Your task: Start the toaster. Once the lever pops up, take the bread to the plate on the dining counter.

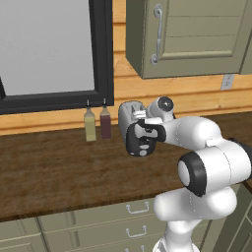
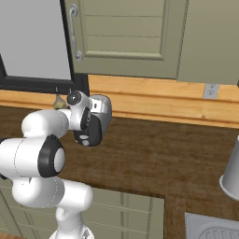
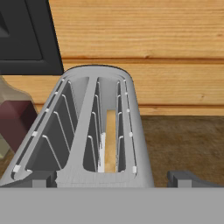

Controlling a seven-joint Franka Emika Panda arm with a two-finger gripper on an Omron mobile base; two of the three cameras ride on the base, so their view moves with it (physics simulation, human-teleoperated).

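two bottles (image 1: 97,123) stand just beside the toaster (image 3: 94,131), left.

No readable text, label, brand, number or sign on any surface here.

Stood just ahead of and below the wide-apart jaws: the toaster (image 3: 98,127), on the counter (image 1: 54,167), backed by the wall. Sat in its slot straight ahead of the jaws: the bread (image 3: 110,140). Stood left of the jaws, beside the toaster: two bottles (image 1: 97,123). Hung above and behind the jaws: a cabinet (image 2: 130,37).
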